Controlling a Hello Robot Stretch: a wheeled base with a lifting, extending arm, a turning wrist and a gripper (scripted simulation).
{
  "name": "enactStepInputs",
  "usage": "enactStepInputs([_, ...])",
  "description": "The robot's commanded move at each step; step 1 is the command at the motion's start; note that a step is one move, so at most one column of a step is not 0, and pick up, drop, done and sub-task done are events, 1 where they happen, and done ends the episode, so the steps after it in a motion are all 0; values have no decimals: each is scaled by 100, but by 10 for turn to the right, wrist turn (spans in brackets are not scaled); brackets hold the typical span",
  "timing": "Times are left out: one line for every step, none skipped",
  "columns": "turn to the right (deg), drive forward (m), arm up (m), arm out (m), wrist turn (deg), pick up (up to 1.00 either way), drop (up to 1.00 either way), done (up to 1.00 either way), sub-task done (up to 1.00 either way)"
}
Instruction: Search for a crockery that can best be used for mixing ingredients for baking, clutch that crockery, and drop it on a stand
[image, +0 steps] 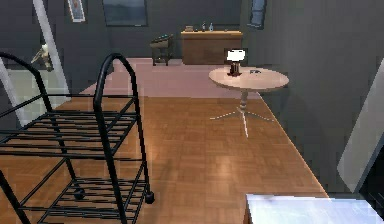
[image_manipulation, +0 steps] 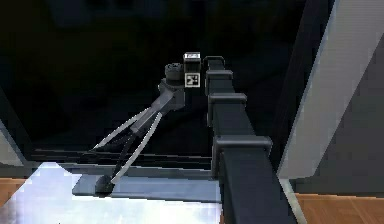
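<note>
The end effector (image_manipulation: 108, 170) hangs at the far end of the dark arm (image_manipulation: 235, 140), its two thin fingers (image_manipulation: 135, 130) slanting down toward a pale surface (image_manipulation: 50, 195) in front of dark glass. A grey slab lies right at the tips, so I cannot tell whether it holds anything, nor how the fingers are set. Two white squares (image_manipulation: 192, 62) sit beside its body; their black marks are nothing I can read.

Further out on the wood floor stands one black wire stand (image: 70, 140) on wheels, with two shelves I can count. Beyond it is one round surface (image: 248, 78) carrying one white-topped, dark-based thing (image: 235, 62) and a smaller dark speck. One wooden cabinet (image: 210, 45) stands against the far wall. The small things on both are too tiny to tell whether any is a mixing bowl.
</note>
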Motion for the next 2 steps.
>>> enactStepInputs([0, 0, 0, -10, 0, 0, 0, 0, 0])
enactStepInputs([0, 0, 0, 0, 0, 0, 0, 100, 0])
